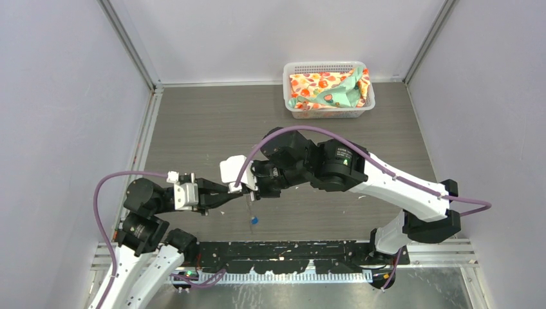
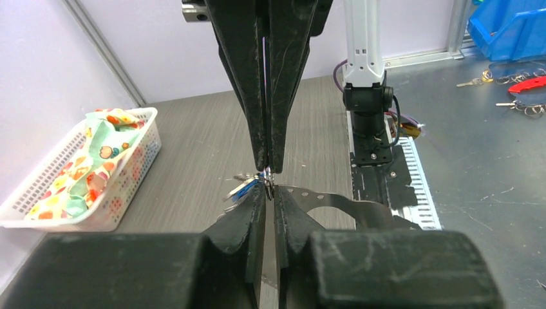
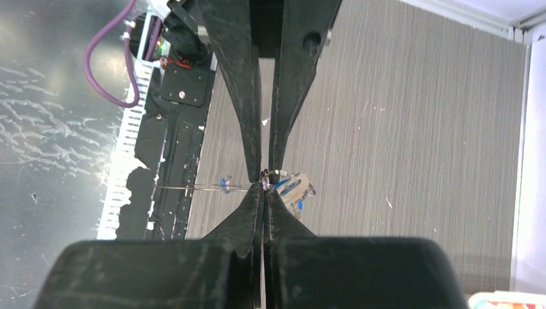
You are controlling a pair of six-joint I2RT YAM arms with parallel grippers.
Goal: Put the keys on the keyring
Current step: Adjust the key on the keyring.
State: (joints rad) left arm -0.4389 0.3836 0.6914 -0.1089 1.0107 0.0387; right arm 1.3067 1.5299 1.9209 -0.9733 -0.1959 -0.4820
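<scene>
Mid-table, left arm (image 1: 154, 199), right arm (image 1: 386, 181) reach inward tip-to-tip; right tool (image 3: 264, 193) pinched onto keyring (image 3: 193, 187), left tool (image 2: 270, 196) narrow, grip unclear.

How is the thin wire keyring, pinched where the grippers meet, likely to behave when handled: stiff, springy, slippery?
The keyring has a thin, flat, clear plate, so it probably flexes and springs rather than staying rigid. It juts from a single pinch point, so it may swivel or slip. Being so thin, it is likely very light.
</scene>
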